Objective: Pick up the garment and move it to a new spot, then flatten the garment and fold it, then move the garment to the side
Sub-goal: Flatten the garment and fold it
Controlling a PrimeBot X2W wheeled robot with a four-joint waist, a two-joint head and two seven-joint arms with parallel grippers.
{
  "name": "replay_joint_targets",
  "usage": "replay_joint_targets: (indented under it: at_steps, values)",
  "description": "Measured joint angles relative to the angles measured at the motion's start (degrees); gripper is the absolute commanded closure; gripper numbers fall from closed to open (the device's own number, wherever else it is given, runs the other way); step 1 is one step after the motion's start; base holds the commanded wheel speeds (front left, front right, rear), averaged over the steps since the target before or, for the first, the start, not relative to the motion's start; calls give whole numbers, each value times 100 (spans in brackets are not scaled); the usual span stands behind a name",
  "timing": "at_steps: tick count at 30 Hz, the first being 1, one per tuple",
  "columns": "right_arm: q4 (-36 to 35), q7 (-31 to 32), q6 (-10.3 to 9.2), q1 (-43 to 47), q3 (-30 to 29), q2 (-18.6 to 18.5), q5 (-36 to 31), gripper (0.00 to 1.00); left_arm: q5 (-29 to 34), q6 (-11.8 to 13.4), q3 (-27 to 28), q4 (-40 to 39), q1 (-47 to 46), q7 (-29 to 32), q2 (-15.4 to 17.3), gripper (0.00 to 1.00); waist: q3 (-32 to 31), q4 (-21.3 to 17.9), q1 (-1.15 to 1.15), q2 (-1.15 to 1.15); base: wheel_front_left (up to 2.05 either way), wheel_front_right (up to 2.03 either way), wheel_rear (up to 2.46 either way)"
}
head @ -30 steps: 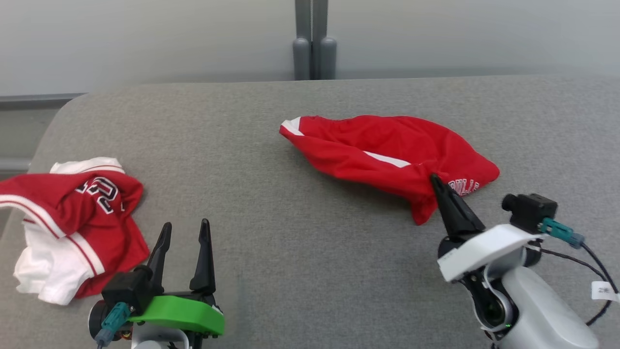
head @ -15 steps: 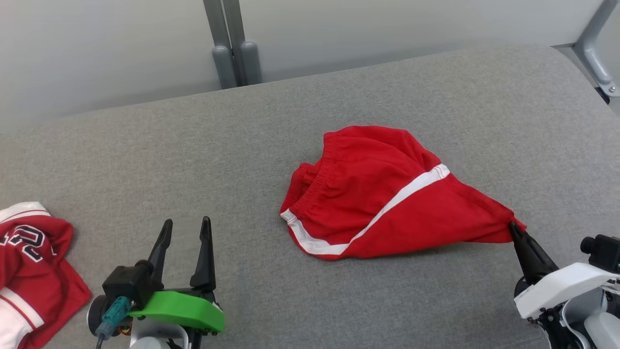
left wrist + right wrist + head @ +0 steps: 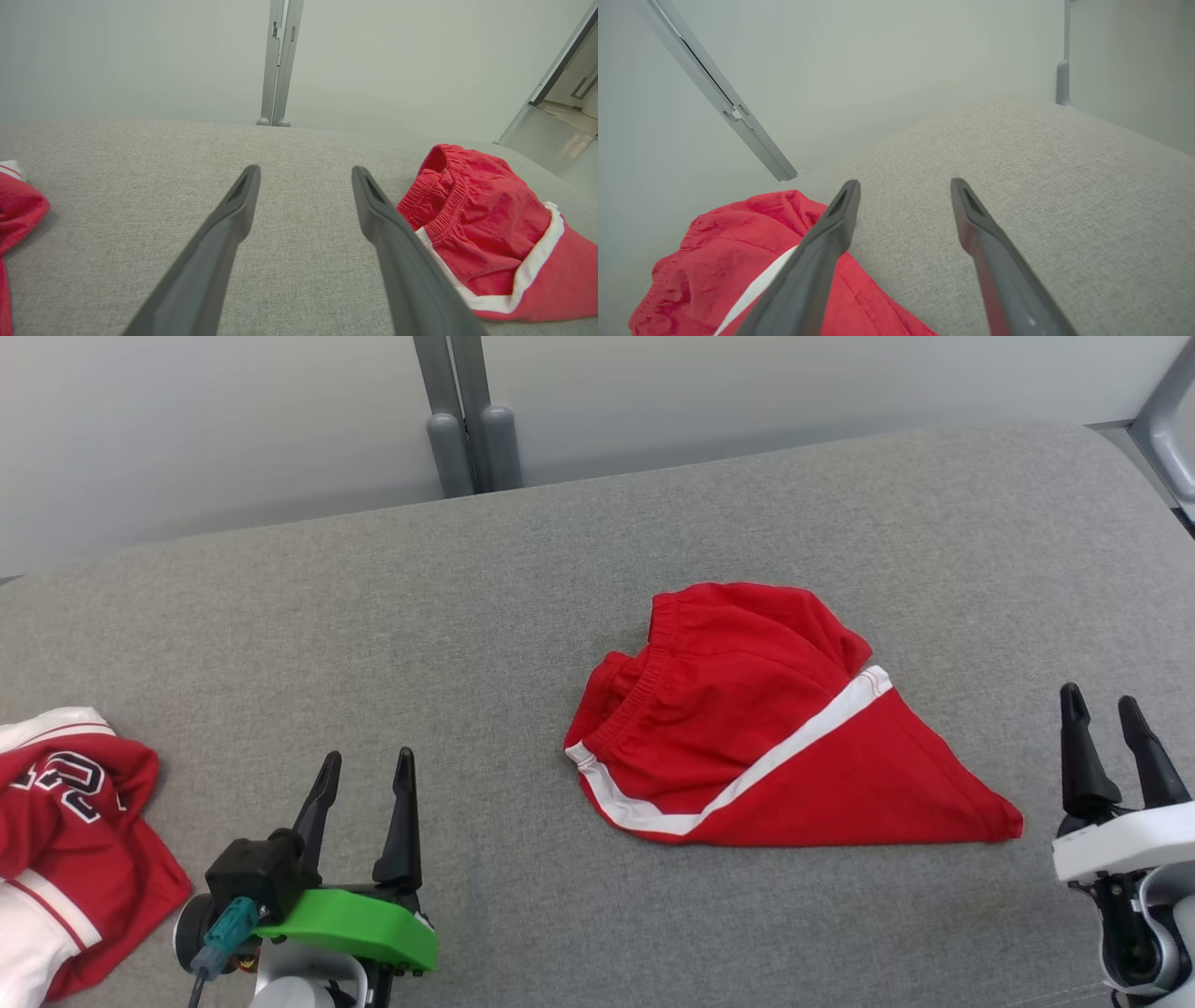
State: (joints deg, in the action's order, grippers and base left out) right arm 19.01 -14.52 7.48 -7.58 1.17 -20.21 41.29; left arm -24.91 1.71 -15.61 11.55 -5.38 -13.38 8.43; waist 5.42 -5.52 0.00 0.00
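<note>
Grey woven fabric covers the counter, which runs back to a pale wall with a grey upright post behind its far edge. On it, right of centre, lie red shorts with a white side stripe and white hem trim, loosely spread in a rough triangle. The gathered elastic waistband faces left and away, and one pointed corner reaches toward the right. The cloth is wrinkled near the waistband and smoother toward the point. The right claw stands near that pointed corner without touching it, its two dark fingers spread apart and holding nothing. In the right wrist view the red shorts lie partly behind one finger, and bare counter shows in the gap. The left claw sits low at the near left, released as well, fingers wide with bare counter between them, well apart from the red shorts. A red and white jersey with dark numerals lies crumpled at the counter's left edge, near the left claw but apart from it
</note>
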Motion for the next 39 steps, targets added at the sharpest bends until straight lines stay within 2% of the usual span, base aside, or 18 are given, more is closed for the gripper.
replay_joint_targets:
  at_steps: [6,10,15,23,30,39]
  values:
    - [-686,-47,0,-70,-97,655,-458,0,26,-77,-123,-93,-55,-31,-5,0,-61,113,0,0,0,0,0]
    - [-706,-52,0,-51,11,851,-755,0,82,-208,-358,-100,-94,74,-22,0,-146,177,0,0,0,0,0]
    - [-643,-53,0,-37,49,881,-934,0,145,-416,-720,11,-383,417,-31,0,-190,204,0,0,0,0,0]
    - [-534,-53,0,-101,140,893,-968,0,-26,-827,-1481,487,-1004,1608,-67,0,-126,-35,0,0,0,0,0]
    - [-492,-54,0,-223,103,900,-973,0,-437,-900,-1938,1224,-1794,2117,-9,0,3,-404,0,0,0,0,0]
    - [-459,-54,0,-242,136,965,-971,0,-970,-902,-2613,2257,-2621,2212,133,0,220,-836,0,0,0,0,0]
